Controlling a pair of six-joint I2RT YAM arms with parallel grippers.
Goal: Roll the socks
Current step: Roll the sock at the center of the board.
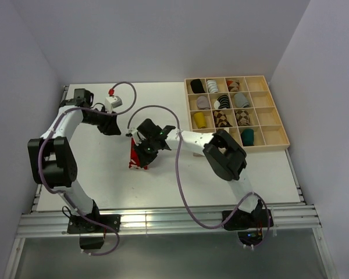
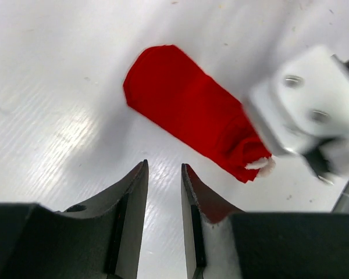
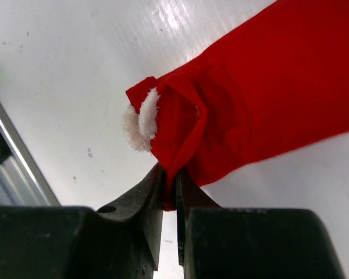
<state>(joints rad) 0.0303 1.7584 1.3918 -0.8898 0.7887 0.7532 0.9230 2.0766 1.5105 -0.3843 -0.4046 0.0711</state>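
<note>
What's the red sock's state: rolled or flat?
Flat, unrolled: the red sock lies spread out, one end bunched in the right gripper.

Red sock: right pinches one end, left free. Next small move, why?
Probably the right gripper folds its pinched end over to start the roll: it is shut on one end of the red sock, the rest lies flat, and the left gripper hangs open, empty, short of it.
</note>
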